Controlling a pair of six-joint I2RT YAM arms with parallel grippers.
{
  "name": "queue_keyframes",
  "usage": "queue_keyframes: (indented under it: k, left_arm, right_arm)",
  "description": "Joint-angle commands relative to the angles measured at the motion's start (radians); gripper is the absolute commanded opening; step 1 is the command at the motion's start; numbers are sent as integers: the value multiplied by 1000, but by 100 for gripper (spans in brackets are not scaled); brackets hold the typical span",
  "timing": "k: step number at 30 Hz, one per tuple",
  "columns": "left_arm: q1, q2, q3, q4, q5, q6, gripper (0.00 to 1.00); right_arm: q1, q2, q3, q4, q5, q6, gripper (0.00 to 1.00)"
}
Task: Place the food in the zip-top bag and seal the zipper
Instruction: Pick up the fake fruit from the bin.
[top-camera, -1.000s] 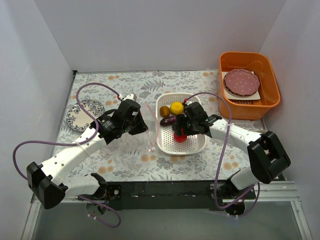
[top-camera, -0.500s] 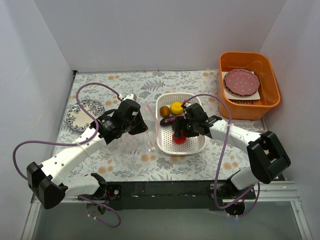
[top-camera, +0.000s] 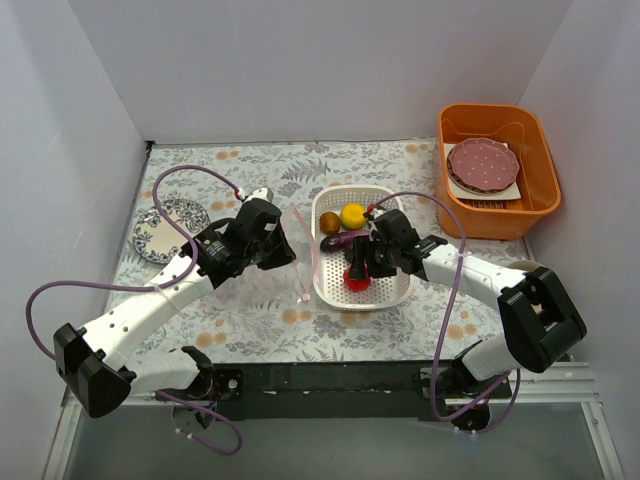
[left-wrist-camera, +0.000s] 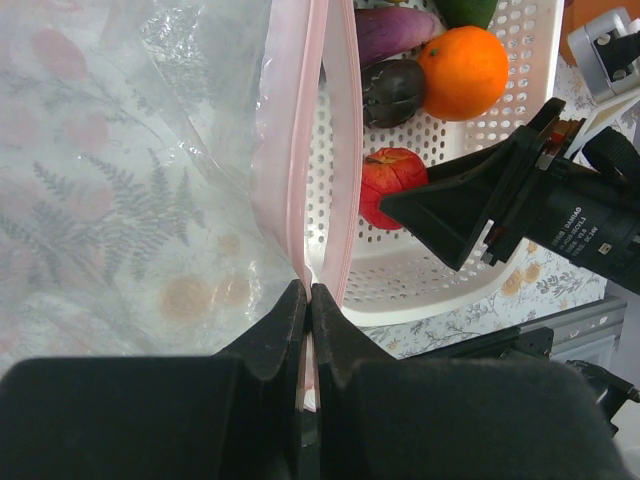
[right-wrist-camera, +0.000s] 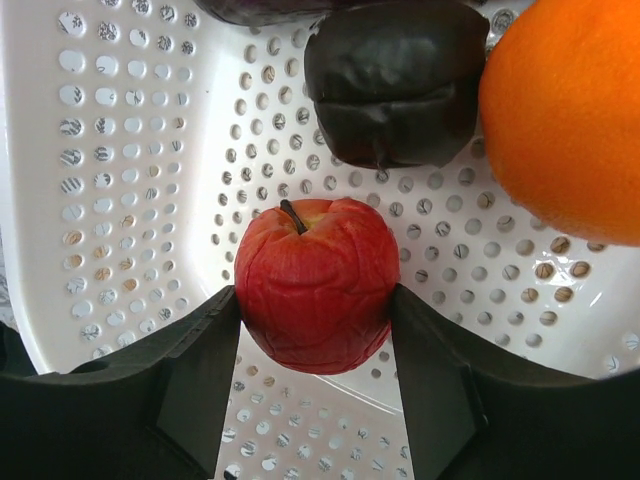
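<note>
My left gripper (left-wrist-camera: 310, 295) is shut on the pink zipper (left-wrist-camera: 300, 150) of the clear zip-top bag (left-wrist-camera: 120, 150), holding its mouth up beside the white basket (top-camera: 330, 297). Down inside the basket, my right gripper (right-wrist-camera: 314, 295) has both fingers pressed against the sides of the red apple (right-wrist-camera: 315, 285). The rest of the food lies behind it: an orange (right-wrist-camera: 570, 110), a dark wrinkled fruit (right-wrist-camera: 395, 80) and a purple eggplant (left-wrist-camera: 395, 30). From above, the apple (top-camera: 357, 275) shows under the right gripper (top-camera: 357, 268), and the bag (top-camera: 300, 240) stands left of the basket.
An orange bin (top-camera: 497, 217) holding a pink dotted plate (top-camera: 482, 165) sits at the back right. A patterned plate (top-camera: 168, 228) lies at the left. White walls close in the floral tablecloth on three sides.
The right gripper's jaws have narrowed onto the red apple in the basket. The left arm and the bag have stayed put.
</note>
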Motion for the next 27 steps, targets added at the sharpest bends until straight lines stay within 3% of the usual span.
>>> queue_keyframes:
  k: [1, 18, 20, 22, 24, 27]
  left_arm:
    - [0, -1, 4, -1, -6, 5, 0]
    - [0, 2, 5, 3, 12, 18, 0]
    - [1, 8, 5, 3, 15, 22, 0]
    - [0, 10, 7, 5, 19, 25, 0]
    - [0, 11, 10, 3, 20, 27, 0]
    - [0, 5, 7, -1, 19, 25, 0]
  right_arm:
    - [-1, -51, -13, 19, -20, 23, 39]
    - [-4, -139, -30, 42, 15, 86, 34]
    - [-4, -128, -29, 39, 41, 83, 39]
    - [-4, -98, -26, 21, 79, 78, 53]
    - [-4, -73, -27, 13, 104, 60, 59]
    - [-3, -30, -21, 9, 109, 28, 60]
